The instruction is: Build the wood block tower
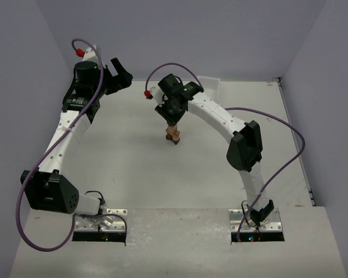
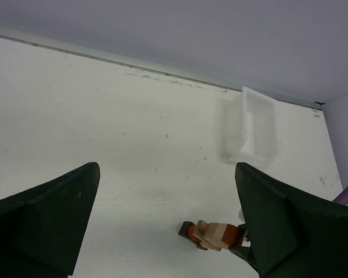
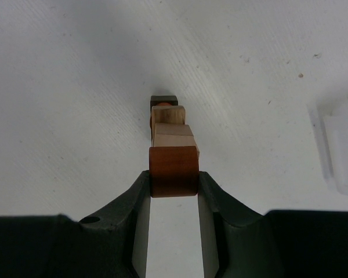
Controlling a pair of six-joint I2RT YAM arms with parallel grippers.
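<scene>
white table, right end effector pinching orange-brown block.

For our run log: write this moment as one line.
right end effector: shut on orange-brown block over wood block tower | left end effector: open

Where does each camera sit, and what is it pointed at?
Top external: above, behind the bases, looking down on the table; both arms show.
Left wrist: on the left gripper, facing the white tray; open fingers show.
Right wrist: on the right gripper, looking down on the wood block tower; fingers clamping an orange-brown block.
All three see the tower.
</scene>
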